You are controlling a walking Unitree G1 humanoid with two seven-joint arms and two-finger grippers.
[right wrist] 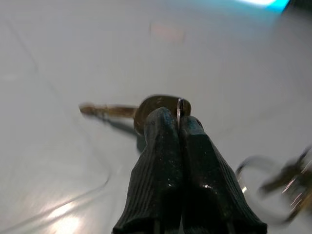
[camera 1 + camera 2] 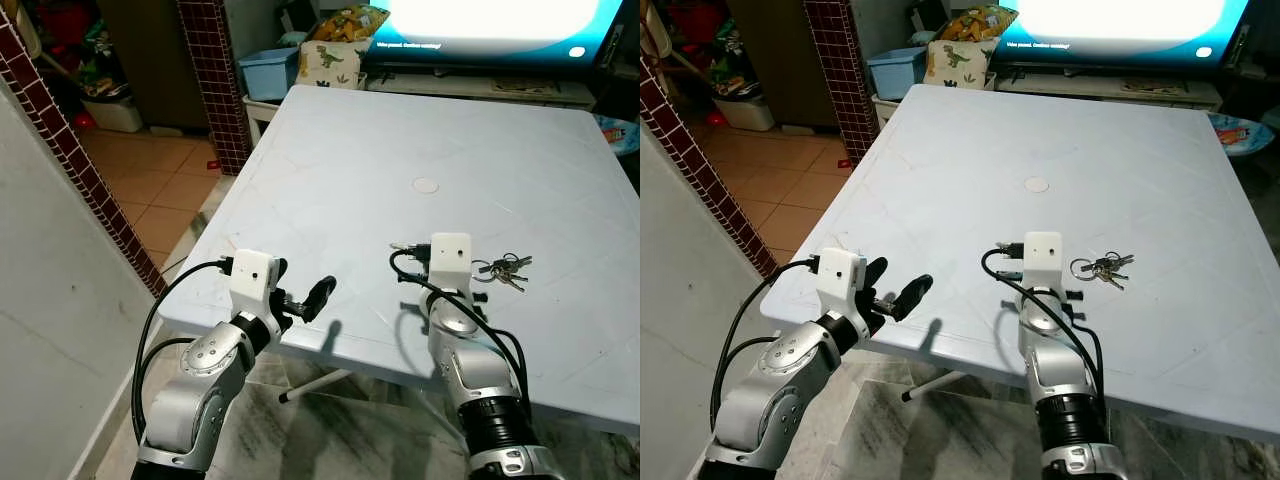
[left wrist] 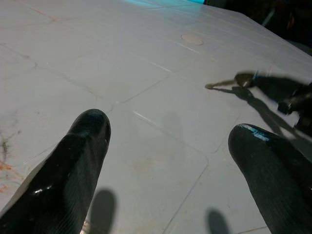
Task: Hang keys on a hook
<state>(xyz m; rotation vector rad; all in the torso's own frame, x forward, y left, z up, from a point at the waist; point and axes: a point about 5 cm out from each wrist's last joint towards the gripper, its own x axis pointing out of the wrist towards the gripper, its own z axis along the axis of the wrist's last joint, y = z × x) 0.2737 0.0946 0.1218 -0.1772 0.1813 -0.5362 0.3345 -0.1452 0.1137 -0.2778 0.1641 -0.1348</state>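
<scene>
Pale blue plastic forms the square table (image 2: 400,130) that takes up most of the scene, with a small round cap (image 2: 426,185) set in its middle. The keys (image 2: 506,268) lie on the tabletop toward the near right, a small bunch on a ring, fanned out flat. Just to their left is the right gripper (image 1: 178,122), reaching low over the table from the near edge. In the right wrist view its two black fingers (image 1: 156,161) are pressed together with a thin metal ring pinched between their tips. A brass-coloured key (image 1: 146,109) lies just past the tips, pointing away to one side. That view is blurred, so the pinched ring is probably part of the brass-coloured key, not the bunch, though the join cannot be made out. More keys on a ring (image 1: 278,183) show as a smear beside the fingers.

At the near left corner of the table hovers the left gripper (image 2: 303,296), well apart from the keys. Its fingers (image 3: 73,165) are spread wide with nothing between them, and bare tabletop shows through the gap.

Beyond the far edge of the table stands a lit screen (image 2: 490,25). To its left sit a light blue bin (image 2: 268,70) and a box printed with dinosaurs (image 2: 332,62). Left of the table, a dark red tiled pillar (image 2: 215,80) rises from an orange tiled floor (image 2: 150,185).
</scene>
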